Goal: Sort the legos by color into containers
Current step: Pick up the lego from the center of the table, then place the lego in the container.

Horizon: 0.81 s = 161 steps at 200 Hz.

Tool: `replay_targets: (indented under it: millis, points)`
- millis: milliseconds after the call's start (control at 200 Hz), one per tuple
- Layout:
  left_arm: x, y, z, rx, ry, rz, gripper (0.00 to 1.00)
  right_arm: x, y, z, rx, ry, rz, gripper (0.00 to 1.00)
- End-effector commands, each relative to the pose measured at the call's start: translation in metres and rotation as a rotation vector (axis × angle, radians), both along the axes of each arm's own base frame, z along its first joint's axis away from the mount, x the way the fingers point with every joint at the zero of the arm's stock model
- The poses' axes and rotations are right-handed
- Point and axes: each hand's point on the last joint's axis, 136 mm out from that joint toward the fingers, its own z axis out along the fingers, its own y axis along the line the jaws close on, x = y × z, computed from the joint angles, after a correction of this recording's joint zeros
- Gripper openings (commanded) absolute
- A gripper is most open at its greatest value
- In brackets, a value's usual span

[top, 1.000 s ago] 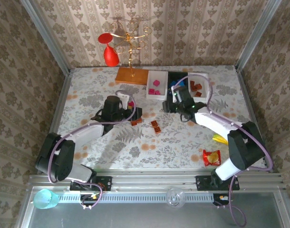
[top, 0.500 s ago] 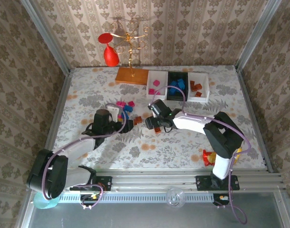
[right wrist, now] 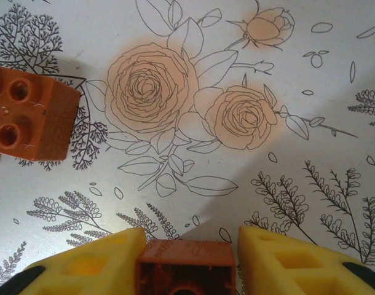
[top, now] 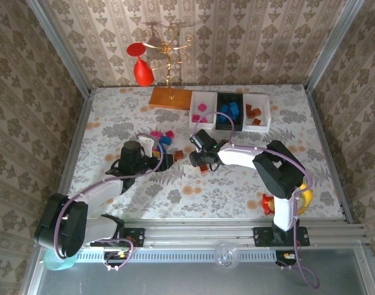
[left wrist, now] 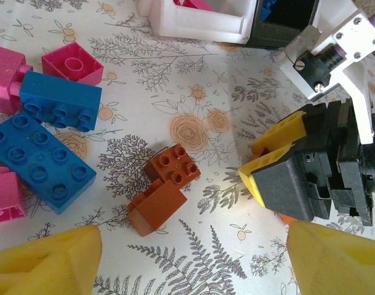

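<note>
Mid-desk, the right gripper (right wrist: 186, 270) is clenched on an orange-brown lego brick (right wrist: 185, 253), pinching its flat sides. The left gripper (left wrist: 187, 258) hangs released near a loose orange-brown pair (left wrist: 166, 187). The brick looks light, rigid and slick, so its flat opposite walls should grip best.

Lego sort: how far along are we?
Partly done: the left white tray holds magenta-pink bricks, the black tray blue bricks, the right white tray orange-brown bricks. The right gripper clamps one orange-brown brick. Remaining on the table: loose pink bricks, loose blue bricks, loose orange-brown bricks.
</note>
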Motion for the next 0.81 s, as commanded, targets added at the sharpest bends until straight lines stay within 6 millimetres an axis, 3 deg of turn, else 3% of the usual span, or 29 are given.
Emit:
replay_targets:
  millis: [0,120,245,410,510,650,800]
  points:
    - [0.005,-0.002,0.006,-0.026,-0.006,0.008,0.8,0.004,0.003,0.008,0.0,-0.01,-0.007,0.4]
    - [0.006,-0.007,0.012,-0.047,-0.014,-0.003,0.8,0.011,-0.006,0.025,0.026,-0.039,-0.035,0.37]
    - [0.002,-0.026,0.027,-0.068,-0.053,-0.064,0.8,0.025,-0.038,0.057,0.064,-0.105,-0.107,0.36]
    - [-0.003,-0.071,0.044,-0.05,-0.12,-0.188,0.81,0.053,-0.111,0.1,0.167,-0.199,-0.285,0.35]
    - [-0.004,-0.095,0.05,-0.055,-0.13,-0.236,0.81,0.072,-0.167,0.119,0.19,-0.262,-0.423,0.35]
    - [-0.005,-0.117,0.052,-0.077,-0.123,-0.271,0.8,0.097,-0.233,0.122,0.198,-0.287,-0.596,0.35]
    - [-0.007,-0.131,0.051,-0.092,-0.107,-0.294,0.8,0.123,-0.268,0.109,0.159,-0.278,-0.676,0.35]
